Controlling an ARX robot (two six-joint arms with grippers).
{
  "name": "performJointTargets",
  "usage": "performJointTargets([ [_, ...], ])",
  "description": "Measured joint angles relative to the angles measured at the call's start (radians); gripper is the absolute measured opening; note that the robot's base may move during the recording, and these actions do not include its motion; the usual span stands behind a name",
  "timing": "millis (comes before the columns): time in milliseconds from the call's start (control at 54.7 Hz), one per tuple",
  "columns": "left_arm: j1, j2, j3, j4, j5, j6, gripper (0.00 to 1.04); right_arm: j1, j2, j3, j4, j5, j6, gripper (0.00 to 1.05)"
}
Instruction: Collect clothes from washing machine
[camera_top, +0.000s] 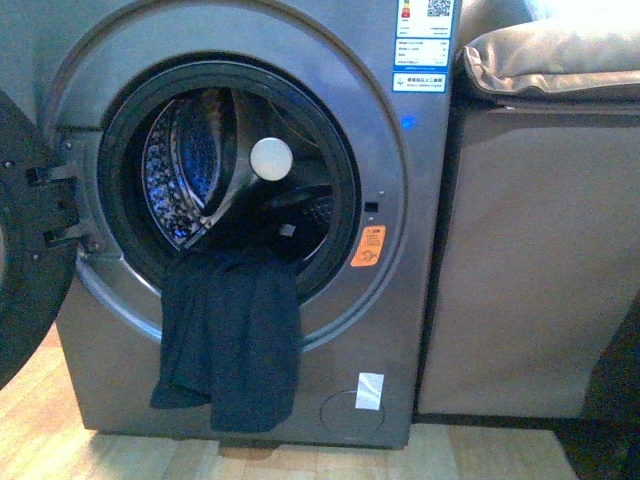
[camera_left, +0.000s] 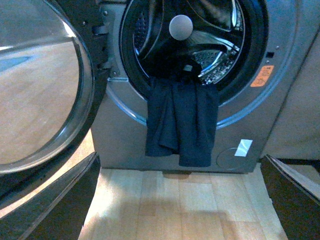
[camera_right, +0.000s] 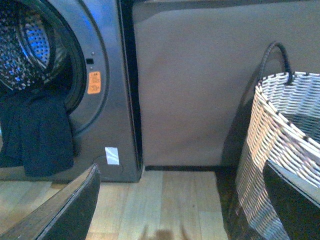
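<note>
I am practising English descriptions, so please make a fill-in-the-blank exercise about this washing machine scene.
1. The door of the washing machine stands ___.
2. The clothes hang out of the drum toward the wooden ___.
3. The warning sticker beside the drum's mouth is ___.
4. The woven ___ stands beside the grey panel.
Missing words: open; floor; orange; basket.

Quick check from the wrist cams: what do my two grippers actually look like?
Left gripper: two broad, flat, dark fingers tapering to blunt tips, slightly glossy. Right gripper looks the same. No cables or markings are visible, and neither arm shows in the front view.
</note>
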Motion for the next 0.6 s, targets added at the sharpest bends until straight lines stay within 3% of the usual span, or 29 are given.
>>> performJointTargets([
  [603, 0.0, -0.001, 0.0, 0.0, 0.0, 0.0, 0.98, 0.0, 0.0, 0.0, 0.0, 0.001, 0.0, 0.97],
])
